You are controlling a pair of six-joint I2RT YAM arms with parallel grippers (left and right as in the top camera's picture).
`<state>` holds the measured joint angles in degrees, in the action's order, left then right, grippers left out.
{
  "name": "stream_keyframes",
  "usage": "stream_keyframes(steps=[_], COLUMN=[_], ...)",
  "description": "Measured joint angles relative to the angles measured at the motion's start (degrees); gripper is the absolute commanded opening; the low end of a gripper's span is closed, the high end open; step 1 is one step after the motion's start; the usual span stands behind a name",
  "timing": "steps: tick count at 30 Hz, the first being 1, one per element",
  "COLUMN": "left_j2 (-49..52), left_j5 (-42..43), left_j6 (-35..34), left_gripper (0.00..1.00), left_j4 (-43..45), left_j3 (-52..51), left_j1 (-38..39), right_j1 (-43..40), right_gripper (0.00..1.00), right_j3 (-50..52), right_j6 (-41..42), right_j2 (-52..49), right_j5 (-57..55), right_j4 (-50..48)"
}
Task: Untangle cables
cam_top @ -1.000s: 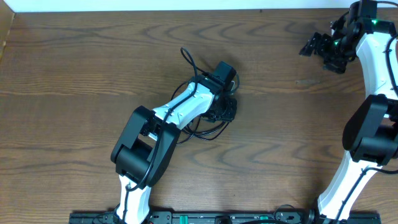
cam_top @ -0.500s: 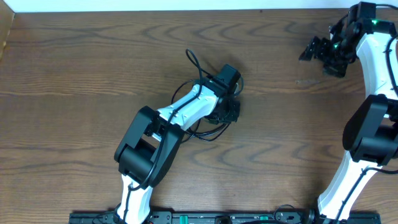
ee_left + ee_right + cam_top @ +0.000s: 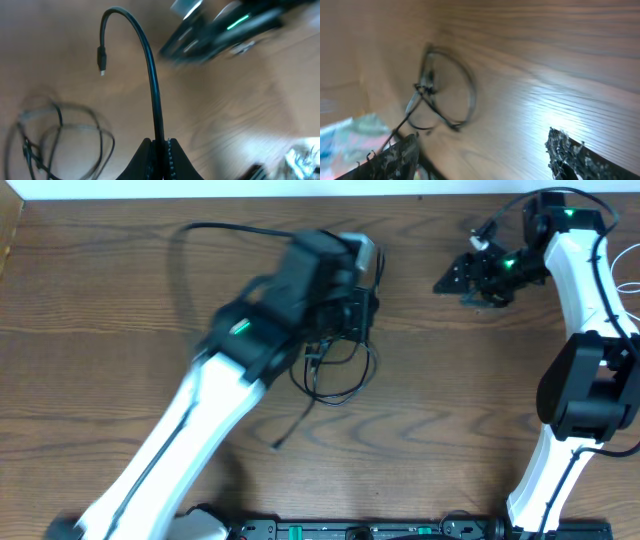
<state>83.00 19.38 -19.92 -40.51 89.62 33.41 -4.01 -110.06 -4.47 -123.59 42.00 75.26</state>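
Black cable (image 3: 150,80) rises from the clenched left gripper (image 3: 160,150), arcing toward upper left. The coil (image 3: 335,370) lies mid-frame, just below. Right gripper (image 3: 462,280), upper right, jaws spread.

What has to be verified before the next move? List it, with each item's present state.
1. Left gripper shut on the black cable: ok.
2. Plug end of that cable hangs free, apart from the coil: ok.
3. Coil pulled apart: not ok; its loops lie crossed on the table.
4. Right gripper open and holding nothing, ready to pin the coil: ok.
5. Right gripper close to the coil: not ok; in the overhead view it is well off to the side.
6. Where the white cable runs: cannot tell.
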Motion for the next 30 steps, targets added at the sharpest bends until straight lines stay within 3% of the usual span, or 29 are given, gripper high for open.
stream_keyframes(steps=[4,15,30], left_j2=[-7.3,-15.3,-19.1], left_j5=[-0.5,-1.7,-1.7], left_j6=[-1.5,-5.9,-6.9], left_gripper=[0.08,0.08,0.08], left_j4=[1.9,13.8,12.8], left_j3=[0.2,-0.4,-0.4], left_j1=[-1.0,-6.3,-8.5], right_j1=[2.1,10.0,18.2], right_gripper=[0.8,0.79,0.79], right_j3=[0.0,0.0,0.0], right_j6=[-2.3,-4.2,-8.8], right_j2=[0.0,0.0,0.0], right_j5=[3.1,1.2,0.5], right_j4=[0.1,-0.7,-3.6])
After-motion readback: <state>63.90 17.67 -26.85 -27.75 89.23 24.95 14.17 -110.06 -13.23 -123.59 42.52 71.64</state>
